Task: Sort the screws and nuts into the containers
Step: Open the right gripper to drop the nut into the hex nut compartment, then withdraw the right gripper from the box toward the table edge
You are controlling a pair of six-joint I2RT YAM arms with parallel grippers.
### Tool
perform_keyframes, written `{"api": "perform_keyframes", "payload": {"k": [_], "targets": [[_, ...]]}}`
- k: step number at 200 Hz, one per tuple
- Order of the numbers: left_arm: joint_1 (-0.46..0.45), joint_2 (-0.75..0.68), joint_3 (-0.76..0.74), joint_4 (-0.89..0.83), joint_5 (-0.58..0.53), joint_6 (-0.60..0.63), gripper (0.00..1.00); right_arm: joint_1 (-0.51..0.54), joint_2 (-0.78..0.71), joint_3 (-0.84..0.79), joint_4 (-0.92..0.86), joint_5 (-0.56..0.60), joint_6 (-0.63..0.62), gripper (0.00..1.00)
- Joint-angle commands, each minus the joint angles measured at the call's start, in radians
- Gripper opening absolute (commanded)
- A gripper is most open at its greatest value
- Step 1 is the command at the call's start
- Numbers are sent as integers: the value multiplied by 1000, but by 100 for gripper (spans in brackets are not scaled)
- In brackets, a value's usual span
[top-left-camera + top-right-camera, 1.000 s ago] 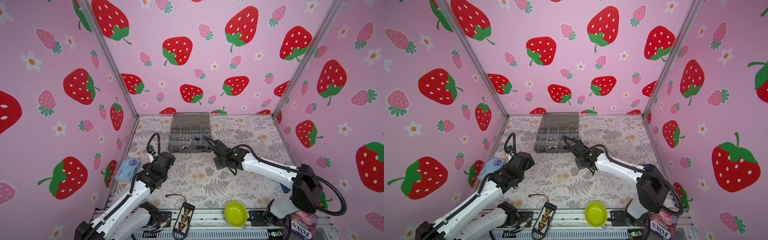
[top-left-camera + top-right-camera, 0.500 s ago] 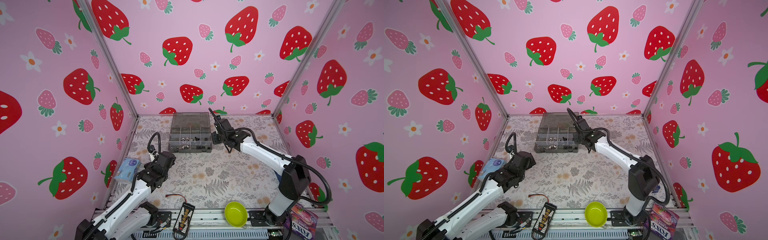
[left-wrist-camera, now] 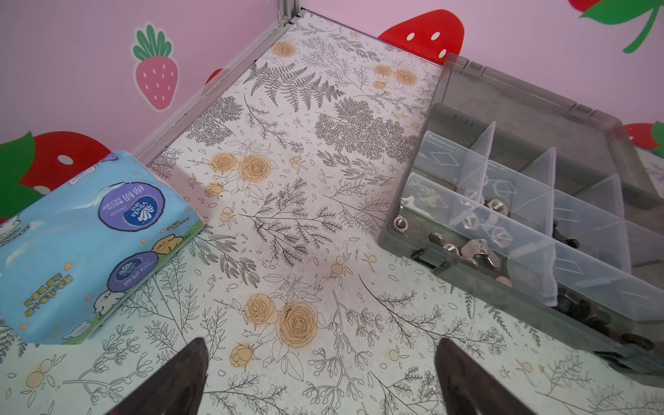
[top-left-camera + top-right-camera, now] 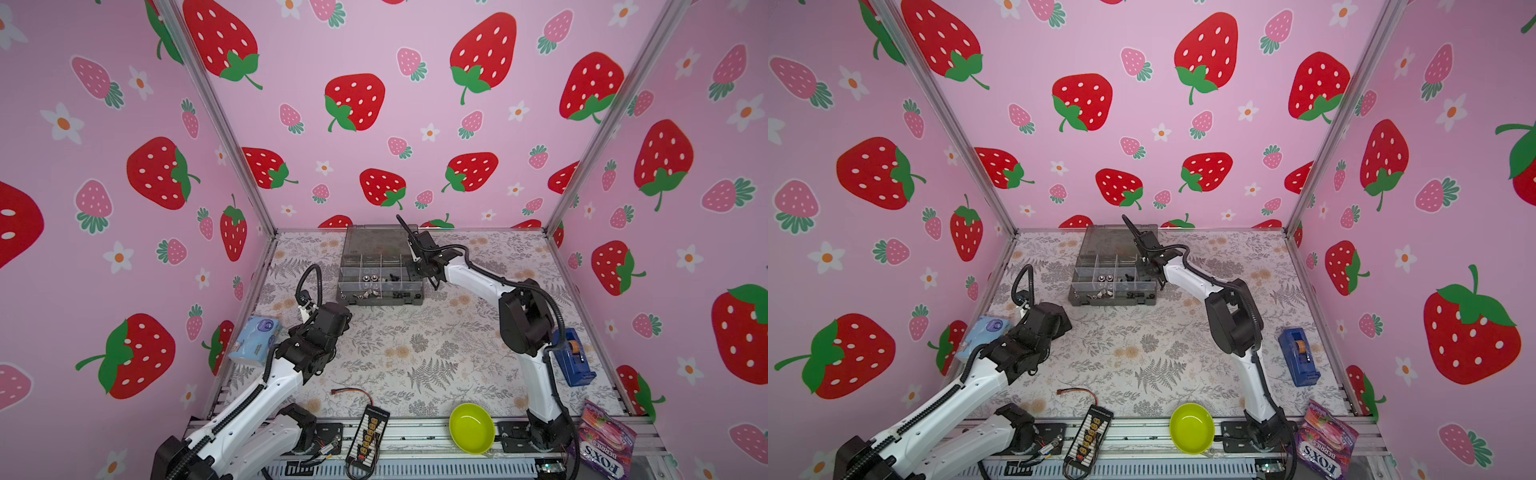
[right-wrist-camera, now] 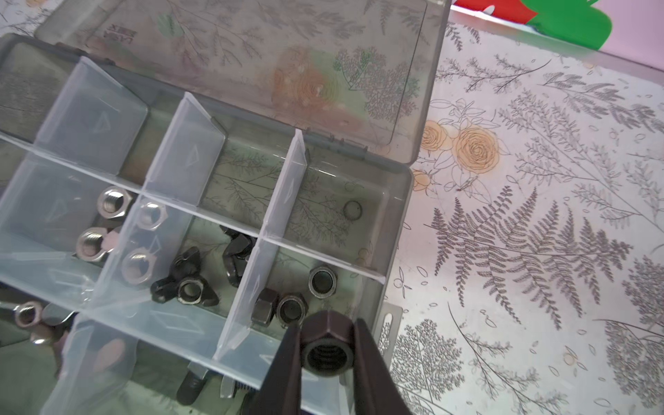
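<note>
Sorting seems nearly done: nuts point(image 5: 187, 287) and screws point(image 5: 192, 386) lie in the containers point(image 5: 402, 222), the right claw point(image 5: 327, 325) is clamped on one black hex nut point(image 5: 325, 350) above its compartment point(image 5: 350, 303), and the left claw point(image 3: 321, 346) stands apart, empty.

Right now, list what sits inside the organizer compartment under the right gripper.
Three black hex nuts lie loose in that compartment. The right gripper and its held nut cover part of it; anything there is hidden.
</note>
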State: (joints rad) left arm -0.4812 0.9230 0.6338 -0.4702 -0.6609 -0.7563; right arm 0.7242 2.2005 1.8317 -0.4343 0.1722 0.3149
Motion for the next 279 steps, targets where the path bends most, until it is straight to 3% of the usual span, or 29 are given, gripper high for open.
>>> {"api": "perform_keyframes", "payload": {"k": [1, 31, 50, 76, 95, 124, 181, 207, 242, 264, 279], "targets": [[7, -3, 21, -3, -20, -7, 99, -2, 21, 40, -35, -22, -23, 0], [8, 0, 17, -1, -17, -11, 99, -3, 43, 43, -28, -56, -18, 0], [9, 0, 20, -4, -17, -11, 99, -3, 58, 47, -17, -77, -14, 6], [9, -2, 19, -8, -17, -12, 99, -2, 84, 74, -16, -94, -14, 18], [9, -10, 20, -14, -20, -13, 99, -2, 99, 97, -32, -92, -13, 32], [11, -24, 16, -16, -28, -13, 99, -2, 99, 108, -39, -83, -15, 43], [10, -30, 20, -24, -28, -12, 99, -2, 67, 97, -38, -77, -9, 50], [12, -37, 15, -24, -38, -17, 99, -1, 24, 62, -25, -83, 0, 51], [12, -50, 18, -24, -48, -13, 99, -1, -84, -38, 26, -77, 5, 62], [13, -69, 10, -18, -48, -9, 99, -1, -166, -135, 65, -60, 19, 71], [13, -84, 6, -16, -52, -9, 99, -2, -228, -215, 96, -33, 33, 82]]}}
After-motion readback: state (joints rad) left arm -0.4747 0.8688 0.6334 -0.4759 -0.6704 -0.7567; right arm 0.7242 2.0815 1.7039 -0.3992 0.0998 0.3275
